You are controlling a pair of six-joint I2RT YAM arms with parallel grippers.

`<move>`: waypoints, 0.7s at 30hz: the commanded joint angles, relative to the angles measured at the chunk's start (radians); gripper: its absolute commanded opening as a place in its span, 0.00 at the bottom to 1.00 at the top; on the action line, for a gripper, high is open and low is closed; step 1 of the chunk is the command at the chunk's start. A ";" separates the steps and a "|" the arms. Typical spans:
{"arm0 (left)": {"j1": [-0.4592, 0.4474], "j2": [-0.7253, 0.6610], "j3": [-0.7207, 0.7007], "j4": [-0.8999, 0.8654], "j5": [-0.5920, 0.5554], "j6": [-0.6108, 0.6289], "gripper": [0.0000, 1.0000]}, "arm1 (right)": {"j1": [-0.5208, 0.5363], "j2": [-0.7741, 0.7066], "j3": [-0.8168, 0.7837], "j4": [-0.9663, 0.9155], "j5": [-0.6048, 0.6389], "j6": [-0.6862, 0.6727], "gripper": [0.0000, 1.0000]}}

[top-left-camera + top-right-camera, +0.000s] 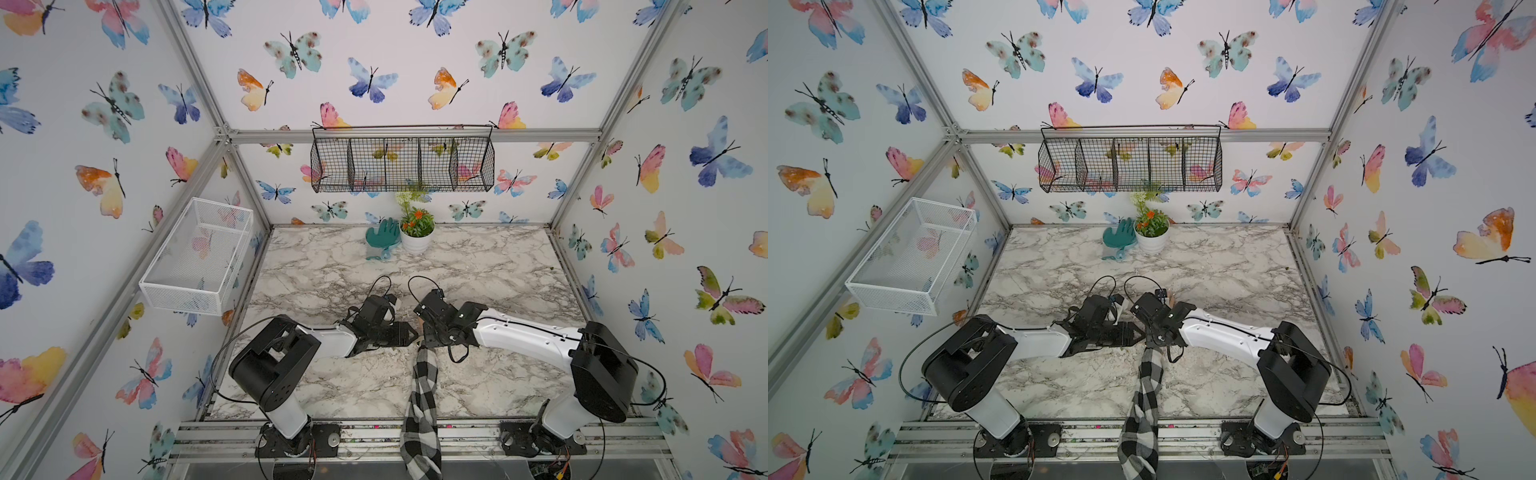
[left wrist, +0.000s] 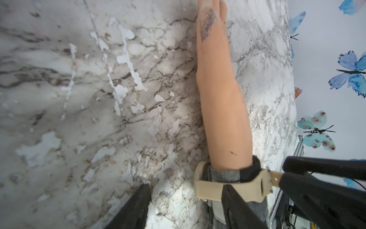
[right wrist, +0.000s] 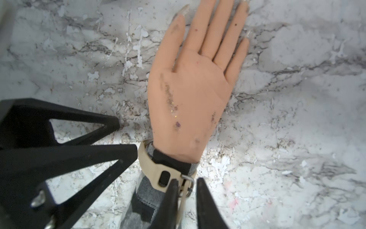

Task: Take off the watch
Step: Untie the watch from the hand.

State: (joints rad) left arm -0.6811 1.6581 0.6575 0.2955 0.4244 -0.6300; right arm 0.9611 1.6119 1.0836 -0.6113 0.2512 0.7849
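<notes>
Right pincer [image 3: 187, 181]: fingers closing on the free tail of the watch [image 3: 152, 168] strap, just past the metal buckle [image 3: 190, 179]. In the left wrist view the tail disappears between the two black fingers.

Left pincer [image 2: 185, 186]: spread and holding nothing. One fingertip rests against the strap at the side of the wrist. The other stands on bare worktop [image 1: 332, 266], just beside the mannequin hand [image 3: 190, 89].

Watch: buckled round the wrist, over the cuff of the checked sleeve [image 1: 422, 399]. The pale beige band wraps the cuff. The round case sits on the side toward the left pincer and shows only edge-on, so the dial is not readable.

Mannequin hand: flat on the worktop, fingers straight and close together. There are dark smudges and a few glitter specks on the skin.

Sleeve: black-and-white check. It runs from the wrist toward the front edge and hangs over the rail.

In both top views the two arms meet mid-worktop above the wrist, and the watch is hidden under them.

Back edge: teal glove [image 1: 382, 239] touching a white potted plant [image 1: 417, 232] with orange flowers.

Walls: butterfly paper. A black wire basket [image 1: 401, 162] hangs on the back wall and a white mesh basket [image 1: 183, 295] on the left wall.
</notes>
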 commanded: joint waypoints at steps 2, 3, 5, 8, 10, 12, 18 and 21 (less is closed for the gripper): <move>-0.006 -0.017 0.007 -0.060 0.015 -0.003 0.62 | -0.001 -0.023 -0.026 0.008 0.002 0.005 0.03; -0.005 -0.025 0.008 -0.066 0.015 -0.003 0.62 | -0.001 -0.029 -0.032 0.017 -0.003 0.009 0.02; -0.005 -0.049 0.017 -0.080 0.014 -0.002 0.62 | -0.001 -0.046 -0.046 0.045 -0.012 0.013 0.02; -0.006 -0.083 0.028 -0.096 0.017 -0.003 0.64 | -0.002 -0.063 -0.051 0.072 -0.021 0.017 0.02; -0.005 -0.099 0.034 -0.099 0.025 -0.011 0.64 | -0.002 -0.068 -0.046 0.082 -0.026 0.019 0.02; -0.006 -0.108 0.043 -0.100 0.032 -0.020 0.65 | -0.002 -0.075 -0.040 0.097 -0.030 0.017 0.02; -0.028 -0.093 0.071 -0.099 0.033 -0.027 0.66 | -0.002 -0.063 -0.021 0.106 -0.032 0.012 0.02; -0.043 -0.068 0.073 -0.099 0.024 -0.025 0.66 | -0.002 -0.063 -0.023 0.109 -0.029 0.017 0.02</move>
State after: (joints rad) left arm -0.7086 1.5723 0.7208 0.2176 0.4400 -0.6540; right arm 0.9611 1.5589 1.0405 -0.5217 0.2195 0.7929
